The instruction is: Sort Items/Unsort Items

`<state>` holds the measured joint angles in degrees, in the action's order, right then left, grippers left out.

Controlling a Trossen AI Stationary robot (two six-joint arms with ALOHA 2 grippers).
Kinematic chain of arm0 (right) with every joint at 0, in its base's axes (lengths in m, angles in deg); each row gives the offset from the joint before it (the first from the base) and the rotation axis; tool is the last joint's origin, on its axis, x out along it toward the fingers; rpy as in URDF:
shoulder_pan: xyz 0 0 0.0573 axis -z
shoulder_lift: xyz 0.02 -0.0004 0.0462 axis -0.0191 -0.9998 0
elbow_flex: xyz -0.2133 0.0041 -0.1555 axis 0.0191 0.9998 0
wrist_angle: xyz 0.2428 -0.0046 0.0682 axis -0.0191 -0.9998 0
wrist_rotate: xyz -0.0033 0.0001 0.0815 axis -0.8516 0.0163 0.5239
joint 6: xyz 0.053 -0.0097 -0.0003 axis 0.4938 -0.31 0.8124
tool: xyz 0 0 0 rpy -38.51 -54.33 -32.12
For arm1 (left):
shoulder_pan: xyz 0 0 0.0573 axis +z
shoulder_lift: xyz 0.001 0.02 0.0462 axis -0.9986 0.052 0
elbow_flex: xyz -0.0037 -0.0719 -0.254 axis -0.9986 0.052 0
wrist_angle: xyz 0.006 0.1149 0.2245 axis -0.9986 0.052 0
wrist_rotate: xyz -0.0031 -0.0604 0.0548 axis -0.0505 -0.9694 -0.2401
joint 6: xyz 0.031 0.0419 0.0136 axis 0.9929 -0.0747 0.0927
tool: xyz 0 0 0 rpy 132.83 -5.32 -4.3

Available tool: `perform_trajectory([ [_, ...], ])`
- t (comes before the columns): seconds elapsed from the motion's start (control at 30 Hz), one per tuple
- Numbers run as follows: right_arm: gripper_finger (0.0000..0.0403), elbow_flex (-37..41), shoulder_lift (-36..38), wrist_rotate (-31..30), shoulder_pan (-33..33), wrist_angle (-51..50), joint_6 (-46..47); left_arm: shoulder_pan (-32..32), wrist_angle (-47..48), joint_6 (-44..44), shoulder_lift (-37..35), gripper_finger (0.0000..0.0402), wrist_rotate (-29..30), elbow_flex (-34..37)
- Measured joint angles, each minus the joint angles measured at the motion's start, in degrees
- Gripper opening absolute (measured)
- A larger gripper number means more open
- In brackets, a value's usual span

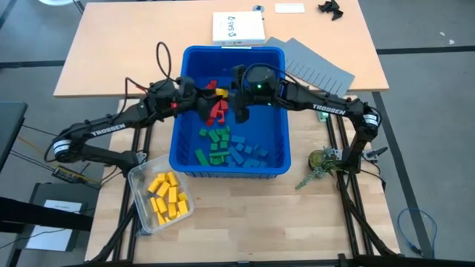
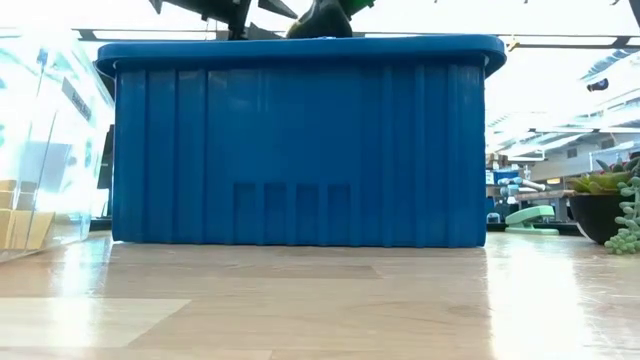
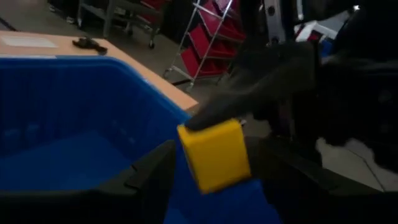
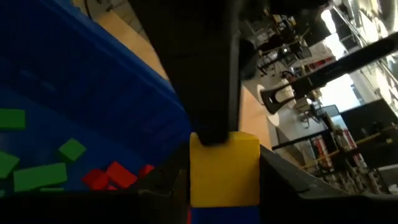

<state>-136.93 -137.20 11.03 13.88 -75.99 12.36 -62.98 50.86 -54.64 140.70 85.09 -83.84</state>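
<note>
Over the bin [image 1: 176, 141], toward its 12 o'clock wall, both grippers meet at one yellow block [image 1: 220, 92]. The right gripper [image 1: 241, 100] reaches in from 3 o'clock and has its jaws closed on the block's sides; the right wrist view shows both fingers tight against it. The left gripper [image 1: 208, 96] reaches in from 9 o'clock with its jaws spread astride the same block, and a gap shows on at least one side, so it grips nothing. This placement reads as a hand-over in mid-air, not yet complete on the left side.

Below lie red blocks [image 1: 217, 111], green blocks [image 1: 217, 144] and blue blocks [image 1: 249, 152] in loose groups. Sorted yellow pieces fill the tub [image 1: 137, 174] at the bin's 7 o'clock.

Clearance: the bin walls stand high, so either arm should lift before crossing the rim. Open table lies at 6 o'clock.
</note>
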Motion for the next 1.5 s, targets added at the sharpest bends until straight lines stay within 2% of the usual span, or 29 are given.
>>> perform_trajectory([
  [0.17, 0.013, 0.03, -0.16, -1.24, -1.15, 0.3, -0.43, -0.25, -1.06, -0.01, 1.76, 0.0239, 3.59, -0.07],
  [0.37, 0.013, 0.04, -0.17, -1.83, -1.89, 0.2, -1.01, -0.25, -4.38, -0.18, 3.6, 0.0237, 1.55, -0.07],
  [0.5, 0.0131, 0.07, -0.17, -1.92, -1.86, 0.59, -0.54, -0.28, -4.6, -0.2, 4.33, 0.0206, 1.18, -0.11],
  [0.63, 0.0166, 0.07, -0.17, -2.17, -1.85, 0.9, 0.05, -0.27, -5.25, 0.32, 4.33, 0.014, 1.24, -0.11],
  [0.83, 0.022, 0.07, 0.07, -2.69, -1.96, 0.84, 4.12, -0.16, -5.47, 3.17, 4.34, 0.014, 1.83, -0.04],
  [1.03, 0.0228, 0.05, 2.75, -3.75, -1.65, -3.3, 8.7, -0.47, -3.46, 6.76, 0.81, 0.014, 3.29, 0.0],
  [1.13, 0.0228, 0.0, 4.73, -1.66, -0.56, -5.98, 10.73, -0.57, 1.3, 9.24, -2.74, 0.014, 5.24, -0.5],
  [1.33, 0.0228, -0.02, 5.99, 8.64, 3.45, -11.2, 18.31, -2.57, 12.74, 14.14, -8.3, 0.014, 8.93, -3.02],
  [1.5, 0.0228, -0.01, 5.47, 13.49, 5.97, -15.46, 22.2, -6.29, 32.77, 16.47, -10.5, 0.014, 12.61, -9.53],
])
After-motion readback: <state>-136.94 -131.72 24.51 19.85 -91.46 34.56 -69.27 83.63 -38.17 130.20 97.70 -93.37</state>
